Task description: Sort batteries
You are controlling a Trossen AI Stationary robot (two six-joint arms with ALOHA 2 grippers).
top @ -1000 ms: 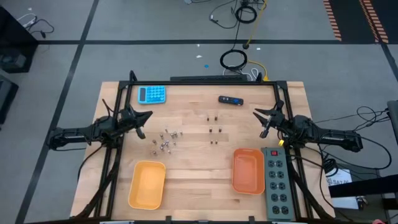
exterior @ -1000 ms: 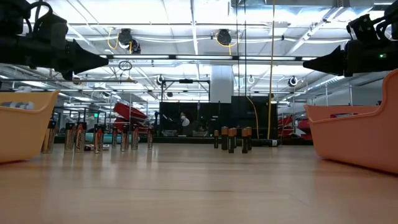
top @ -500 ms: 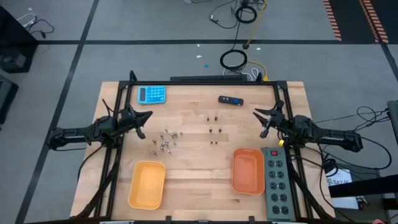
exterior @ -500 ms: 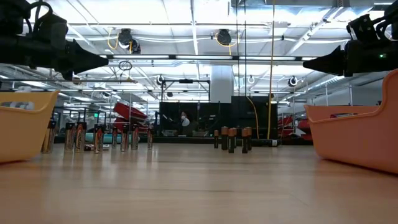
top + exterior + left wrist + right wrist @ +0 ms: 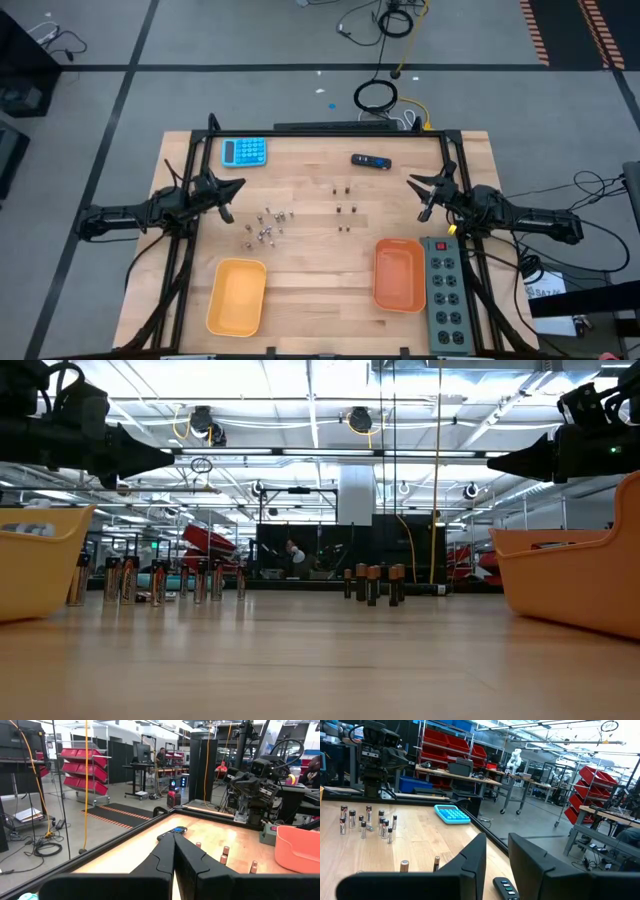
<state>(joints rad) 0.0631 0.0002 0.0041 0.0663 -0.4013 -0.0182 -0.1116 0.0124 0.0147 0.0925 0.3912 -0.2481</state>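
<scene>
Two grippers idle above table (image 5: 310, 270), nothing held. My left gripper (image 5: 226, 187) fingers pressed together, just left of silvery batteries (image 5: 267, 225). My right gripper (image 5: 426, 199) fingers slightly parted, well right of same cluster. Smaller dark batteries (image 5: 343, 209) stood upright right of silvery cluster. Yellow tray (image 5: 237, 296) near side of cluster; orange tray (image 5: 399, 274) farther right. Blue calculator (image 5: 244, 151) beyond cluster.

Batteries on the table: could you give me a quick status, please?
Left end effector shut, right end effector slightly open, both empty, off the table. Batteries unsorted; yellow tray and orange tray empty. Nothing in the way.
</scene>
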